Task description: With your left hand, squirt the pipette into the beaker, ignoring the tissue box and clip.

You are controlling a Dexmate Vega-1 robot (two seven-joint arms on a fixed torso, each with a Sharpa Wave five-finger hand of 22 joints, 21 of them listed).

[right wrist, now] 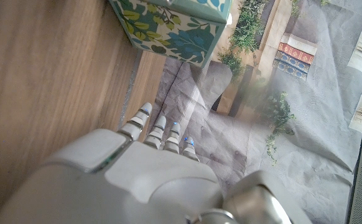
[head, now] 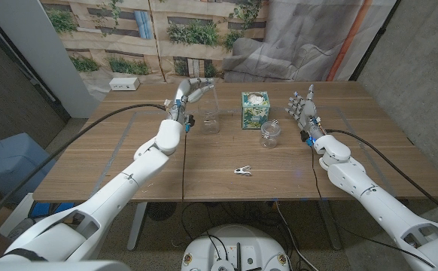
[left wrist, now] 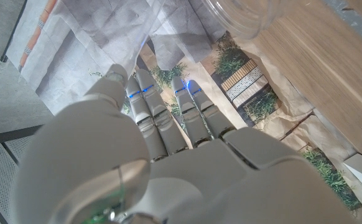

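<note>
Head view takes in the wooden surface point(head: 129, 162) first, with the left arm reaching far across it and the left hand point(head: 193, 92) raised at the far side, right over the tall clear beaker point(head: 211, 114). That hand's fingers are curled together toward the beaker's mouth, and a thin pale shape seems to hang from them; I take this for the pipette, but it is too small and faint to be sure, so whether the hand is truly pinching it cannot be told. In the left wrist view the fingers point(left wrist: 168, 118) lie side by side and bent, with a curved glass rim point(left wrist: 243, 15) just beyond their tips. If the pipette is there, its long axis looks to run roughly downward from the fingertips into the opening, so the squeeze should need little more than a closing of the thumb and fingers, with no sideways travel. Beyond the beaker, away from this hand, stands the patterned tissue box point(head: 254, 110), then a small glass jar point(head: 271, 133), and nearer the robot lies the clip point(head: 242, 171). The right hand point(head: 302, 108) is held up well apart, fingers spread, holding nothing.
</note>
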